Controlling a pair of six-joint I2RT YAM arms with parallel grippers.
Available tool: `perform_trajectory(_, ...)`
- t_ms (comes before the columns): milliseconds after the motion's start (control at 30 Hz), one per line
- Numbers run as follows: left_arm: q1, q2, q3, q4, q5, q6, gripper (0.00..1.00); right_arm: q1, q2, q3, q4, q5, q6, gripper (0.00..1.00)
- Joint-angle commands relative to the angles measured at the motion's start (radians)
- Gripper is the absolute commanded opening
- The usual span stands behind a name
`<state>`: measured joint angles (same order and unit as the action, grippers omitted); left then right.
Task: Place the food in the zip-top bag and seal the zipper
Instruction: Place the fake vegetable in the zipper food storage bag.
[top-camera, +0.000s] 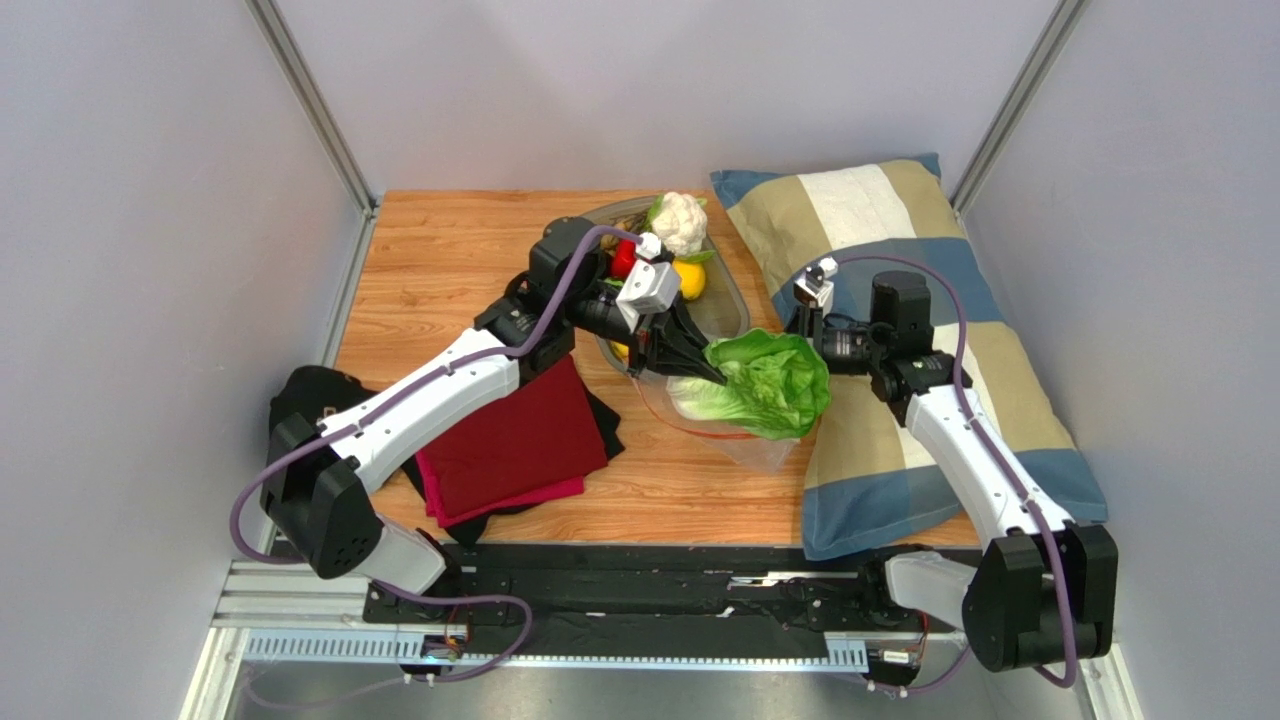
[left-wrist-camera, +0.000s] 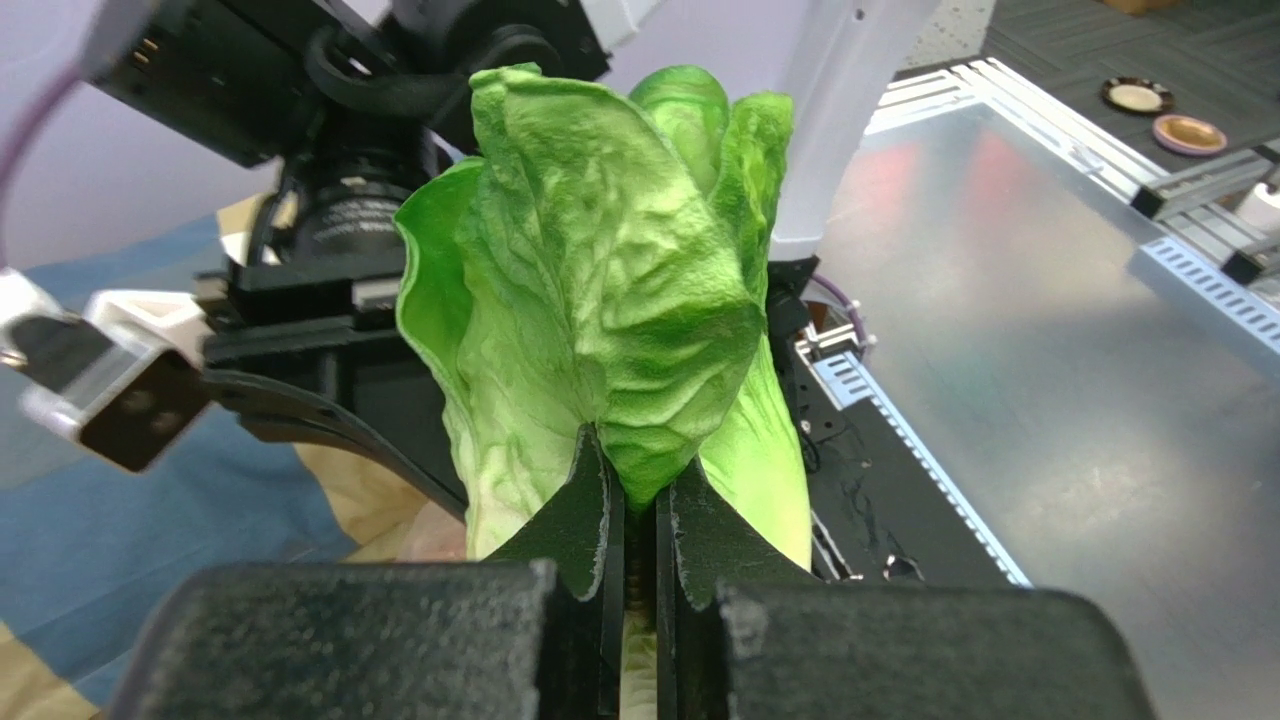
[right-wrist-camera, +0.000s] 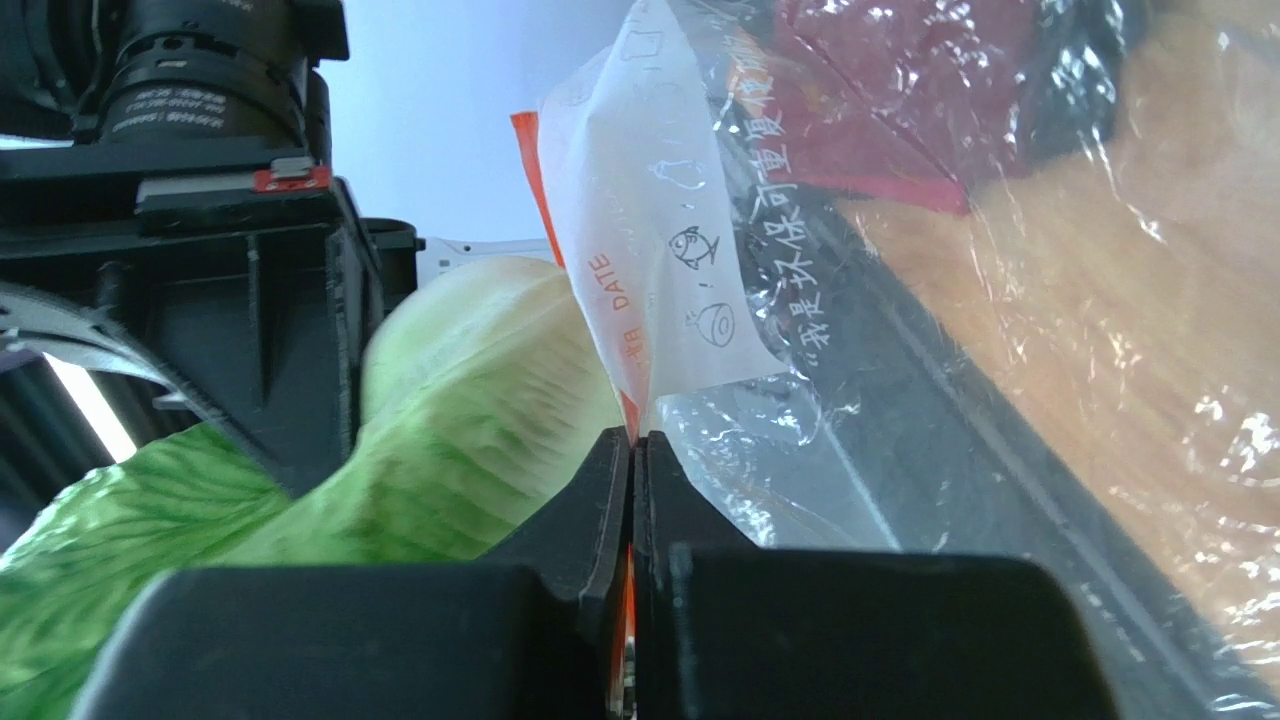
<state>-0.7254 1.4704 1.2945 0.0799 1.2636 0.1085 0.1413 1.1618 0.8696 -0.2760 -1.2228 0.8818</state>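
Note:
My left gripper (left-wrist-camera: 646, 495) is shut on the green leafy cabbage (left-wrist-camera: 601, 285), pinching a leaf near its base. In the top view the cabbage (top-camera: 769, 383) hangs over the mouth of the clear zip-top bag (top-camera: 739, 438), with the left gripper (top-camera: 703, 365) on its left. My right gripper (right-wrist-camera: 631, 443) is shut on the bag's mouth edge, on the red-orange zipper (right-wrist-camera: 526, 165), and holds that edge up beside the cabbage (right-wrist-camera: 451, 435). The clear bag (right-wrist-camera: 932, 300) spreads below it. The white cauliflower (top-camera: 684, 221) and the yellow fruit (top-camera: 690, 278) lie in the tray.
The grey oval tray (top-camera: 732, 297) sits behind the bag and also holds a red pepper (top-camera: 621, 258). A striped pillow (top-camera: 902, 225) lies along the table's right side under the right arm. A dark red cloth (top-camera: 504, 443) over a black one lies at the front left.

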Motion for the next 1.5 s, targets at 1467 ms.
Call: perform_trajectory(1467,0.064,-0.193,-0.046,0.291,-0.320,-0.435,0.00,0.011,0.449,0.298,-0.514,-0.020,-0.672,0.00)
